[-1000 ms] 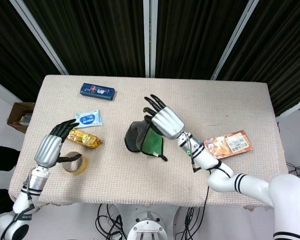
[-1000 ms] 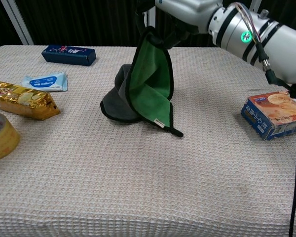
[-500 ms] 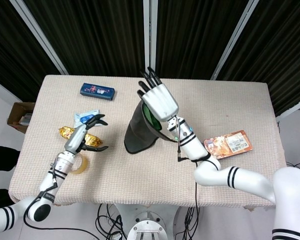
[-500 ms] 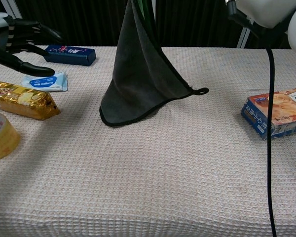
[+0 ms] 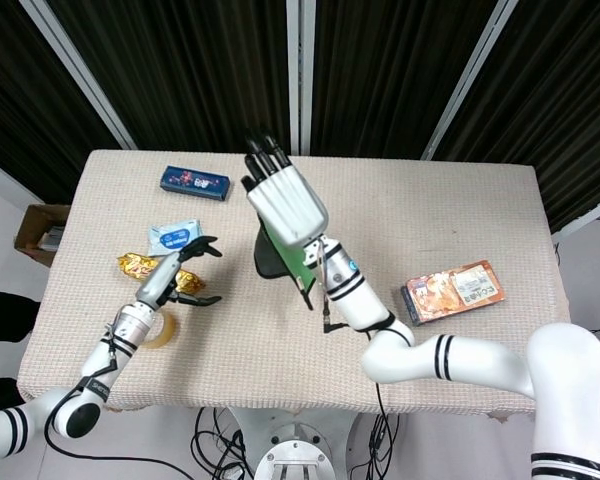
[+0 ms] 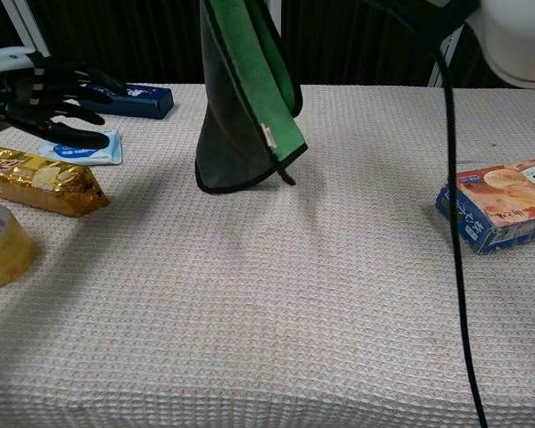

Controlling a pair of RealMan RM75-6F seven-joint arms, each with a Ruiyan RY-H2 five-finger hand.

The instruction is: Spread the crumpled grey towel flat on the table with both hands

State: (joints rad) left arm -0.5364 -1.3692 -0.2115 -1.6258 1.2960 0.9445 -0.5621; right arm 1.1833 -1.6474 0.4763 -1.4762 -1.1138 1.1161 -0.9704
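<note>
The towel (image 6: pixel 241 98), grey outside and green inside, hangs folded in a long drape from my right hand (image 5: pixel 285 205), which grips its top high above the table. In the head view the towel (image 5: pixel 280 258) shows just below that hand. Its lower edge hangs at the table top; whether it touches is unclear. The chest view cuts the right hand off above the frame. My left hand (image 5: pixel 180 278) hovers over the left side of the table with fingers apart and nothing in it, and shows in the chest view (image 6: pixel 45 94) left of the towel.
On the left lie a blue box (image 5: pixel 195 182), a white packet (image 5: pixel 175 237), a gold-wrapped bar (image 6: pixel 40 181) and a tape roll (image 6: pixel 0 245). An orange box (image 5: pixel 455 290) sits at the right. A black cable (image 6: pixel 455 205) hangs before the table (image 6: pixel 339 312).
My right hand has risen and shifted left, lifting the towel from a heap into a hanging drape. My left hand has moved towards the towel.
</note>
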